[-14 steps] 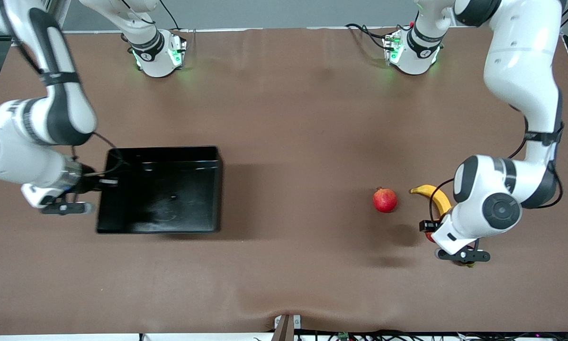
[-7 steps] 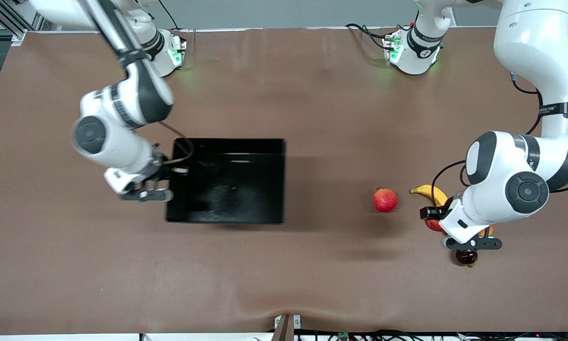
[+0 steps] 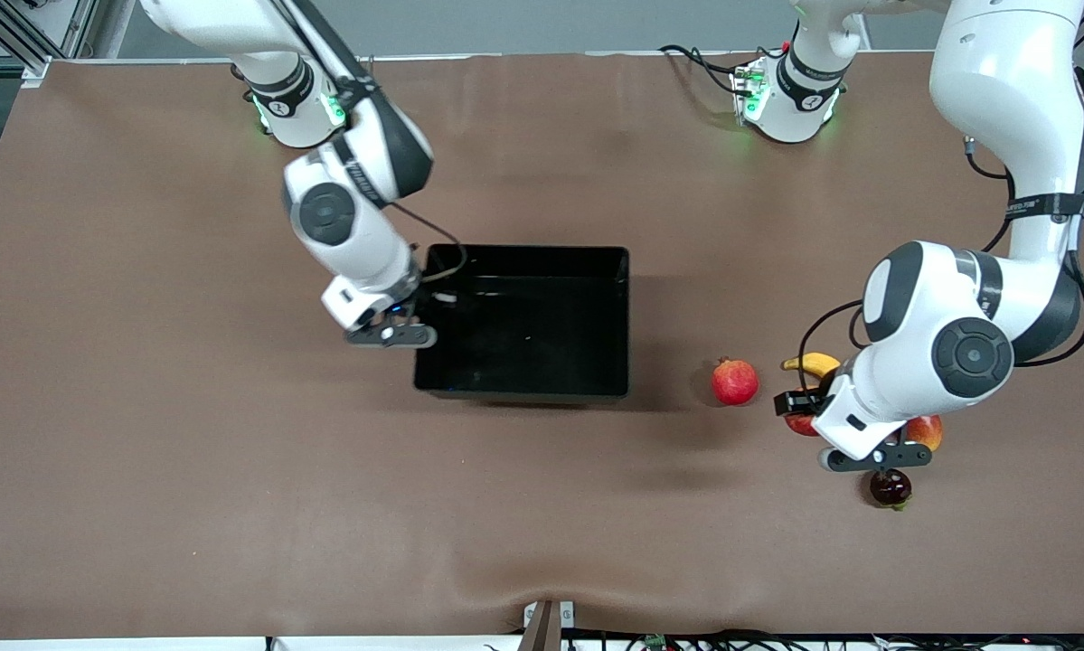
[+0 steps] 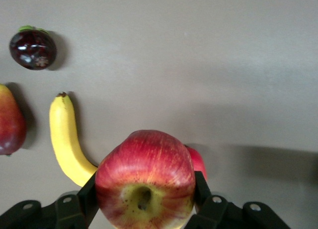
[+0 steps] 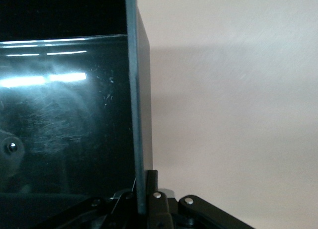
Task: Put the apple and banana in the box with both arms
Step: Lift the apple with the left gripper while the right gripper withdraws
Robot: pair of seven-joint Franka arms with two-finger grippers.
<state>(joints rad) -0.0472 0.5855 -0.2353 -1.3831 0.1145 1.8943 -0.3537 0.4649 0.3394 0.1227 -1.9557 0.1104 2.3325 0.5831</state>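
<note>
The red-and-yellow apple sits between the fingers of my left gripper, stem dimple toward the camera; the gripper is shut on it. In the front view the apple peeks out under that gripper, held well above the cloth at the left arm's end of the table. The yellow banana lies curved on the brown cloth. My right gripper is shut on the side wall of the black box near the table's middle. The right wrist view shows the box wall clamped in that gripper.
A red crowned fruit lies between the box and the banana. A red-yellow mango and a small dark round fruit lie beside the left arm's wrist, nearer the front camera than the banana. Both arm bases stand along the table's back edge.
The right arm has brought the box from its own end of the table to the middle. The left gripper, still holding the apple, has shifted a little toward the box.
</note>
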